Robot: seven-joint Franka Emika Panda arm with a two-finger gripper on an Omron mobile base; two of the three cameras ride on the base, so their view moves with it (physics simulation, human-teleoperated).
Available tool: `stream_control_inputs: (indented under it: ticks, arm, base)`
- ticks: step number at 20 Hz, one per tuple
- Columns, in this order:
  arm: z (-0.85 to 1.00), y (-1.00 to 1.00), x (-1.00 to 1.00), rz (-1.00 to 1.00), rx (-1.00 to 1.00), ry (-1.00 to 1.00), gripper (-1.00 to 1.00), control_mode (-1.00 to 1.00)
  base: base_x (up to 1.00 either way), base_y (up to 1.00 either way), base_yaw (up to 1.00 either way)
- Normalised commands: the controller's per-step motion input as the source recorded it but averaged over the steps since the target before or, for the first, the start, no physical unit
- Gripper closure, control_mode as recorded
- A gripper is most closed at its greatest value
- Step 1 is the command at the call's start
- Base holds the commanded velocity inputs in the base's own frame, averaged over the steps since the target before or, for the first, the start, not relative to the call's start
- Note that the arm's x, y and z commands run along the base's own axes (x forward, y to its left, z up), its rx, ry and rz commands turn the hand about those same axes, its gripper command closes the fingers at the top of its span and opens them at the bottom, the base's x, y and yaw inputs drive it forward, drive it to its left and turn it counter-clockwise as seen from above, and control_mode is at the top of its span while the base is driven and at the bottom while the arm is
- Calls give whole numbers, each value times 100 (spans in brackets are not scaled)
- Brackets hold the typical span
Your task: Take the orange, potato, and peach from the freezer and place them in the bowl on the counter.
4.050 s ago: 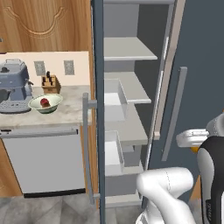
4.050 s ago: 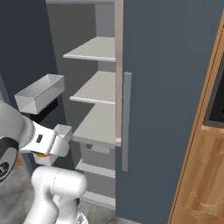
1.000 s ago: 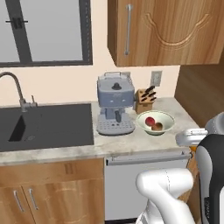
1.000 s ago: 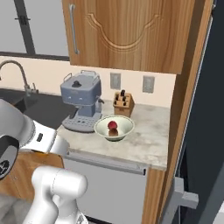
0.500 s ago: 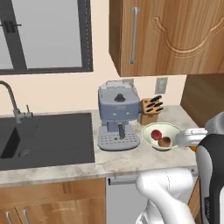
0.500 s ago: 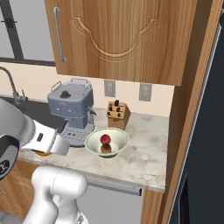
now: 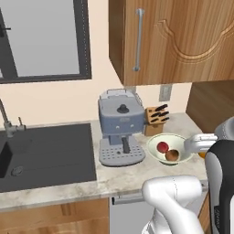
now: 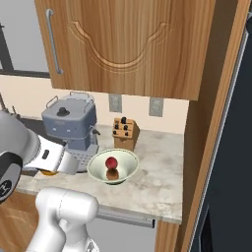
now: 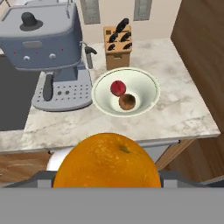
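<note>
**Last fruit in hand, bowl ahead**

We see the bright, evenly coloured round orange (image 9: 107, 161) large at the bottom of the hand view, seated between the jaws, which are clamped on its sides; in the right base view a sliver of it peeks out beneath the gripper (image 8: 49, 171), short of the bowl's near-left rim.

The wide, shallow, pale green-white bowl (image 9: 146, 94) sits on the speckled stone worktop (image 9: 183, 109), and we place everything else around it. Inside it lie the reddish round peach (image 9: 117, 88) and, touching it on the near side, the dull brown matte potato (image 9: 127, 102). Just beside the bowl stands the grey-blue espresso machine (image 9: 41, 41) with its steel drip tray; behind the bowl, against the wall, is the small wooden knife block (image 9: 118, 41).

We judge the task nearly done: only the orange is left to deliver. The risks as we read them:
- releasing before the fruit is over the bowl would send it onto the worktop or off the front edge;
- dropping it from high could make it bounce off the peach and potato and roll out;
- a swing wide of the bowl could clip the espresso machine.
</note>
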Motion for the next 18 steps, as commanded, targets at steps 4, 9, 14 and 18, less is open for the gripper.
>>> stream_control_inputs:
  ticks: [4, 9, 14, 18]
  arm:
    - [0, 0, 0, 0, 0, 0, 100, 100]
    - [0, 0, 0, 0, 0, 0, 100, 100]
    - [-15, -21, 51, -4, 2, 2, 100, -100]
    - [-38, -29, 72, 0, 3, 7, 100, -100]
  base:
    - [11, -2, -18]
    - [13, -5, -16]
    - [0, 0, 0]
    - [0, 0, 0]
